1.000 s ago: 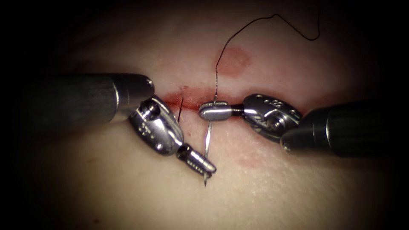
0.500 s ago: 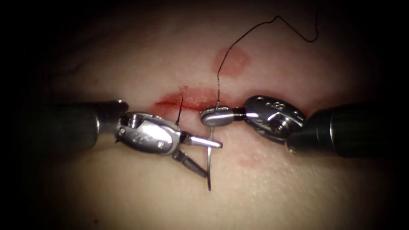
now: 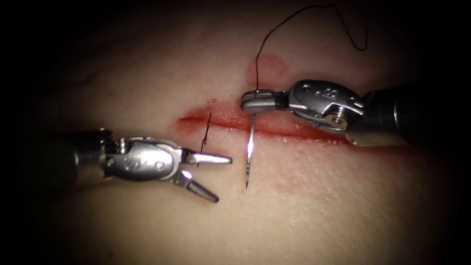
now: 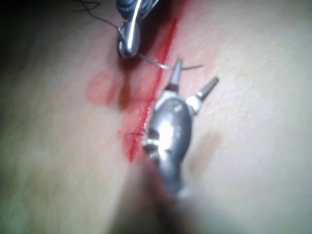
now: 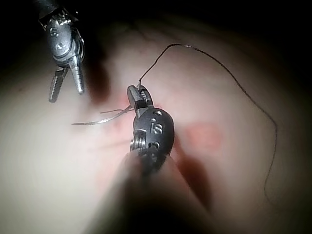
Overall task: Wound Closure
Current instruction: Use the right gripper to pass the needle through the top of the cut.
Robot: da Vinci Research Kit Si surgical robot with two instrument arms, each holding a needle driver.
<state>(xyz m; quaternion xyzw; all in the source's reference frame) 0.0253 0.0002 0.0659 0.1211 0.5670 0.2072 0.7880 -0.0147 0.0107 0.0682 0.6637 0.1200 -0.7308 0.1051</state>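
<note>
Tissue point(image 3: 343, 206) with a horizontal cut point(image 3: 294, 131) lined by red fluid point(image 3: 221, 118). Right tool point(image 3: 257, 100), entering from the right, lies just above the cut, its jaws pressed together on the curved needle point(image 3: 249, 152) at its thread end. The needle hangs free of the tissue, crossing the cut with its point below it. Left tool point(image 3: 213, 176) lies below the cut and left of the needle, jaws spread, holding nothing. Thread point(image 3: 294, 19) arcs upward from the needle's held end. A short cut end of thread point(image 3: 206, 130) stands at the cut's left part.
</note>
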